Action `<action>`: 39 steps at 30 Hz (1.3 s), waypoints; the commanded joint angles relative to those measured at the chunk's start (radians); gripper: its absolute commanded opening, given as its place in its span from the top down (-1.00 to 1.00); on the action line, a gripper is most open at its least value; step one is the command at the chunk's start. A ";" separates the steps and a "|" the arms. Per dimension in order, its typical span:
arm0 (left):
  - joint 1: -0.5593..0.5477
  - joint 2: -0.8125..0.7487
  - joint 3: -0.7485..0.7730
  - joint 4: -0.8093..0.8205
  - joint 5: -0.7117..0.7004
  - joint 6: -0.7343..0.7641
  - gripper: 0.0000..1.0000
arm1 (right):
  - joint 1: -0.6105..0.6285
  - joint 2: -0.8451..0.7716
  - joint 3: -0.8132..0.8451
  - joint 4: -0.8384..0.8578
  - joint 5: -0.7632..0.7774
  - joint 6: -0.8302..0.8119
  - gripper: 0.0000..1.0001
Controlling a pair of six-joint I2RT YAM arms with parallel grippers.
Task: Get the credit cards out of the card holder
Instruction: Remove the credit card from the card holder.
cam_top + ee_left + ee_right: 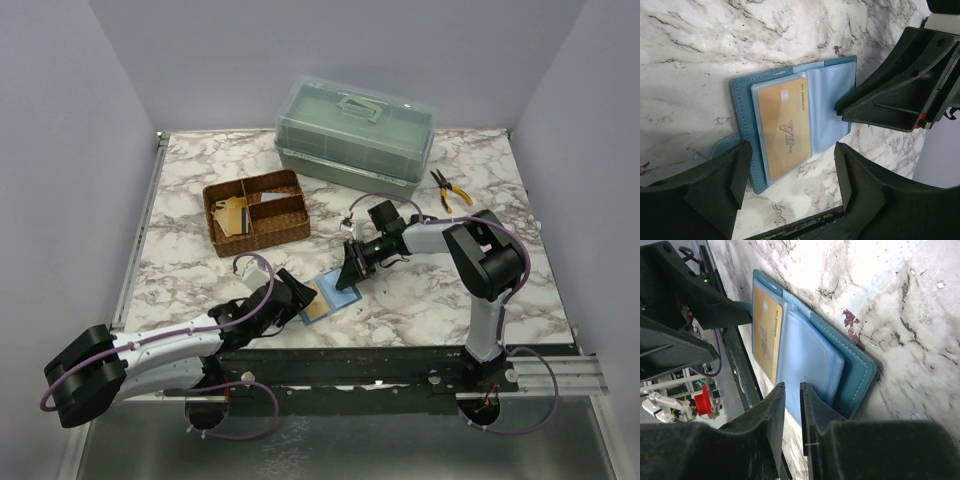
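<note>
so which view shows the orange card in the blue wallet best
Left wrist: the card faces the camera in a clear pocket of the wallet, print visible. Right wrist sees it at a steep slant; top view shows only a small tan patch.

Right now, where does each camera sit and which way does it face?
Top external: above and behind, looking down at the table; left arm and right arm show.
Left wrist: on the left arm, looking down between its open fingers at the card holder.
Right wrist: on the right arm, looking past its close-set fingers toward the left gripper.
Shared: both wrist views show the credit card.
</note>
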 commanded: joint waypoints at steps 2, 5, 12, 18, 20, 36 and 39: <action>0.011 -0.009 -0.008 0.051 0.026 0.012 -0.38 | 0.005 0.034 0.016 -0.024 0.042 -0.024 0.49; 0.011 -0.029 -0.005 0.033 0.026 0.019 -0.39 | 0.005 0.037 0.017 -0.025 0.042 -0.025 0.49; 0.011 -0.095 0.014 -0.057 0.012 0.034 -0.39 | 0.006 0.040 0.019 -0.027 0.044 -0.027 0.49; 0.011 -0.117 0.009 -0.081 0.011 0.025 -0.39 | 0.005 0.042 0.019 -0.027 0.044 -0.026 0.49; 0.011 -0.112 0.007 -0.071 0.014 0.022 -0.39 | 0.005 0.042 0.019 -0.028 0.043 -0.026 0.49; 0.027 0.031 -0.004 0.062 0.029 0.013 -0.37 | 0.005 0.043 0.020 -0.029 0.042 -0.028 0.49; 0.033 0.048 -0.014 0.097 0.043 0.013 -0.36 | 0.005 0.044 0.020 -0.030 0.042 -0.028 0.49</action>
